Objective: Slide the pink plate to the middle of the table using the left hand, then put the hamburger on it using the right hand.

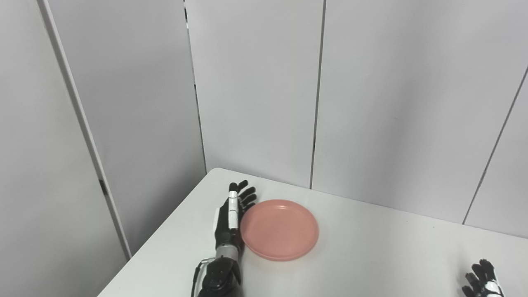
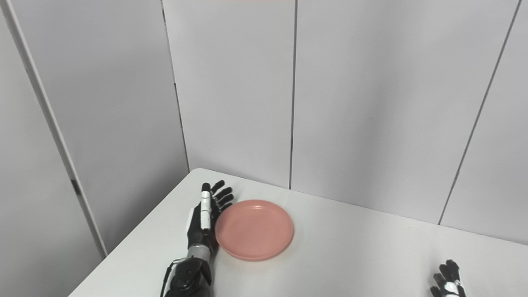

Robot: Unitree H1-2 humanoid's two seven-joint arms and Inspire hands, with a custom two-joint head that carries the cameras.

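Note:
The pink plate [image 1: 279, 229] lies on the white table [image 1: 371, 247], left of its middle, and is bare. My left hand [image 1: 233, 214] is open with its fingers straight, set on edge on the table, its palm side against the plate's left rim. My right hand [image 1: 483, 280] shows only partly at the bottom right corner, fingers apart and holding nothing. No hamburger is in view. The plate [image 2: 254, 229] and left hand [image 2: 207, 212] show the same way in the right eye view.
Grey wall panels [image 1: 255, 90] stand close behind the table. The table's left edge [image 1: 152, 243] runs diagonally just left of my left hand, and its rounded far corner lies beyond the fingertips.

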